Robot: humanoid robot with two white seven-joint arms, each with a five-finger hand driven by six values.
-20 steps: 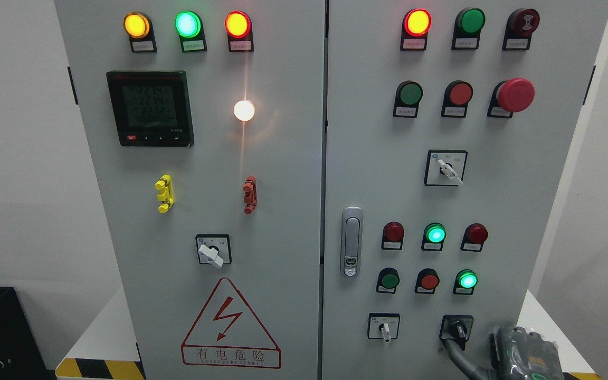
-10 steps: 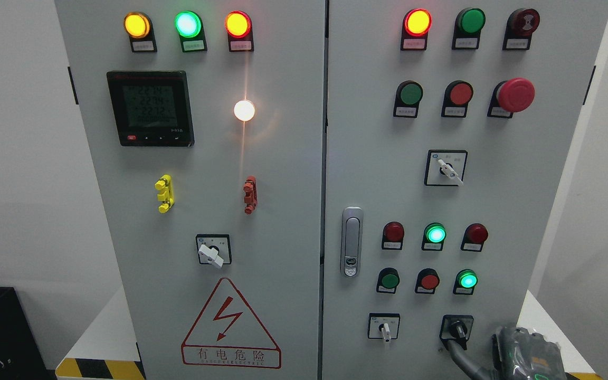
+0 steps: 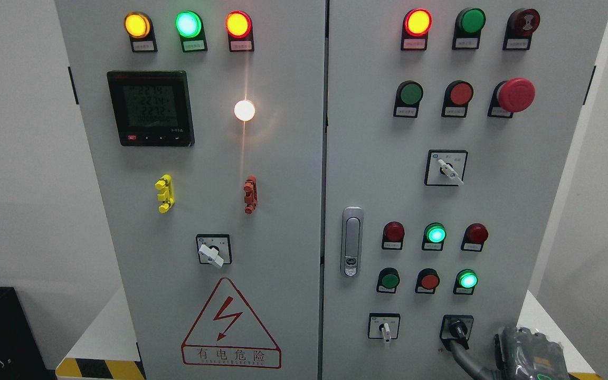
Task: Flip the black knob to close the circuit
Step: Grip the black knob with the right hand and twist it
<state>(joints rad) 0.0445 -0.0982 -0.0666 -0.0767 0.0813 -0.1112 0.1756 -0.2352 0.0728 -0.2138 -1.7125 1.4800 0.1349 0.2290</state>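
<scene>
Right hand [image 3: 525, 356]: lower-right corner, nearest cam; one finger [image 3: 459, 354] reaches up-left to the knob, touching or just beside it. Rest of hand cropped, so curled vs spread: can't tell.
Black knob [image 3: 457, 330]: bottom row, right door of cabinet [image 3: 283, 174], beside white selector [image 3: 384, 331].
Status: approach approx done; grip unconfirmed, flip itself not yet done.
Left arm: not visible.
</scene>
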